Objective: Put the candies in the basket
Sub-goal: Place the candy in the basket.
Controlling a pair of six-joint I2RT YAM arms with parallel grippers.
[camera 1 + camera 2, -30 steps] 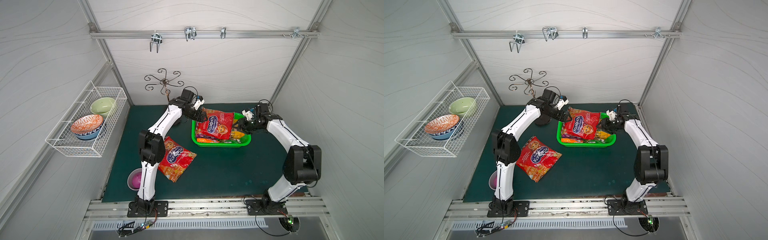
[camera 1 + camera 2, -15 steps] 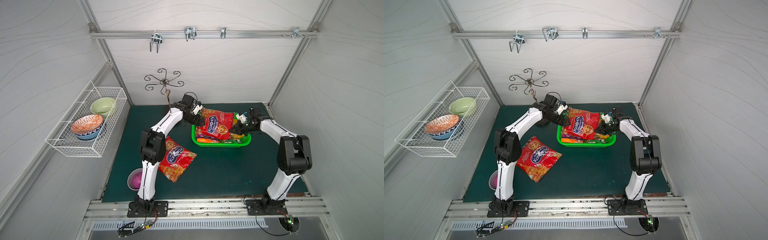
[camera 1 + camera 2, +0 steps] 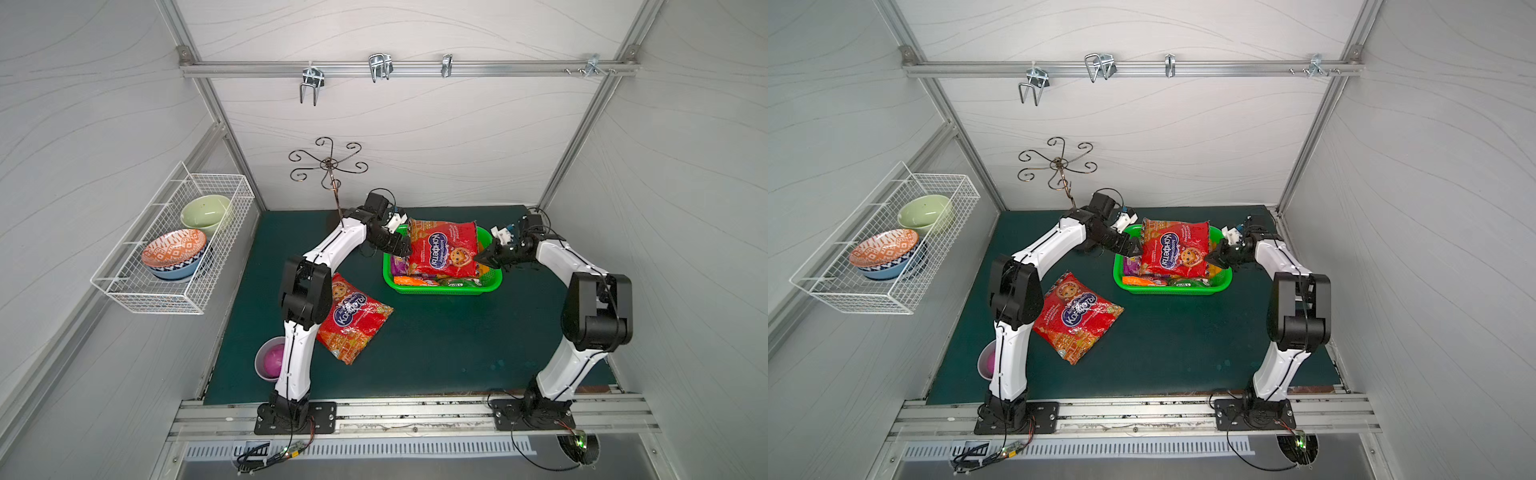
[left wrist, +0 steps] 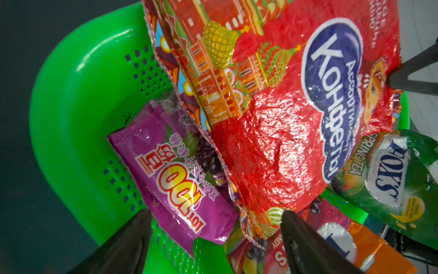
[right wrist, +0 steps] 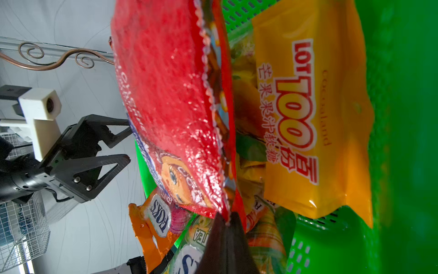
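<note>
The green basket (image 3: 440, 291) (image 3: 1170, 289) sits on the dark tabletop (image 3: 436, 353) near its far edge, a little right of the middle. Across the top of it lies a big red bag (image 3: 442, 249) (image 3: 1173, 249), slanted over the smaller bags, and its far end covers the basket's far rim.

The right gripper (image 3: 478, 258) (image 5: 226, 219) is at that bag's right side. Its jaws are pressed together on the crimped edge of the bag, as the right wrist view shows plainly. The left gripper (image 3: 405, 249) (image 4: 214, 213) is at the bag's left side with its jaws spread wide. One tip is against the bag's corner, and nothing is clamped between them.

Under the red bag, inside the basket, I see a purple bag (image 4: 170, 178) by the left wall, a yellow bag (image 5: 308, 118) by the right wall, and an orange bag (image 3: 411, 281) and a green bag (image 4: 391, 178) along the near wall.

The second red bag (image 3: 353, 320) (image 3: 1077, 318) lies flat on the tabletop, well apart from the basket, left of the middle and partly hidden by the left arm's elbow. A cup with a purple ball (image 3: 270, 359) stands by the near left corner.
</note>
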